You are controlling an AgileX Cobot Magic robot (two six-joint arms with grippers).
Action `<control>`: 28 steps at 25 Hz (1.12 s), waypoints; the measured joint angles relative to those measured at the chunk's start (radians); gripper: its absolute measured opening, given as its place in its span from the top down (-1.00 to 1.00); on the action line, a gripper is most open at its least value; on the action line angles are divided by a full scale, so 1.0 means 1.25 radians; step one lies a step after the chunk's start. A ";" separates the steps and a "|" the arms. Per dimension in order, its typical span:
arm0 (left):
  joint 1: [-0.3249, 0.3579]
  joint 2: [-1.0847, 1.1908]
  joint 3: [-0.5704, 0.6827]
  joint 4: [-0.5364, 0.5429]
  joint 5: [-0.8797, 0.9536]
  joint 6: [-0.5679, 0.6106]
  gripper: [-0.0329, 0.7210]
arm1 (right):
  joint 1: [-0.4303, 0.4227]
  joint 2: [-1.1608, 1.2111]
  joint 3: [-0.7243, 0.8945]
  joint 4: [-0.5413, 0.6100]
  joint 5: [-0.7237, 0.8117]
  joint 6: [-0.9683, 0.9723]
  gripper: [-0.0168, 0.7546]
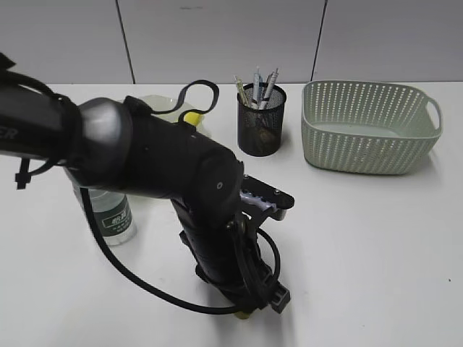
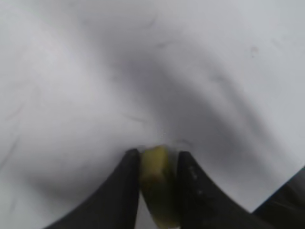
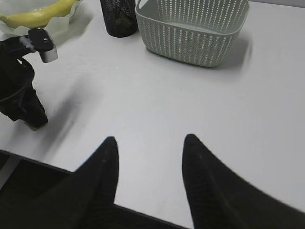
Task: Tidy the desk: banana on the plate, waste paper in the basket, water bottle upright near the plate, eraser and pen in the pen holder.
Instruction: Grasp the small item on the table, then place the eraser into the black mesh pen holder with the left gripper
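My left gripper (image 2: 158,155) is shut on a small yellowish block, the eraser (image 2: 157,181), right at the white desk (image 1: 362,246) near its front edge. In the exterior view the gripper (image 1: 246,311) points straight down. The banana (image 3: 38,14) lies on the pale green plate (image 3: 64,21). The water bottle (image 1: 116,217) stands upright, half hidden behind my left arm. The black mesh pen holder (image 1: 261,119) holds several pens. The basket (image 1: 369,126) stands at the back right. My right gripper (image 3: 150,143) is open and empty over the desk's front edge. No waste paper shows.
My left arm (image 1: 166,166) fills the left middle of the exterior view and hides most of the plate (image 1: 163,105). The desk's front edge (image 3: 57,167) runs just under my right fingers. The pen holder (image 3: 117,16) and basket (image 3: 193,28) stand side by side.
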 joint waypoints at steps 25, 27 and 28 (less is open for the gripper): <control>0.192 0.055 -0.503 0.207 -0.242 -0.004 0.65 | 0.000 0.000 0.000 0.000 0.000 0.000 0.04; 0.192 0.086 -0.506 0.212 -0.271 -0.004 0.58 | 0.000 0.000 0.000 0.000 0.000 0.000 0.04; 0.193 0.101 -0.506 0.215 -0.283 -0.004 0.49 | 0.000 0.000 0.000 0.000 0.000 0.000 0.04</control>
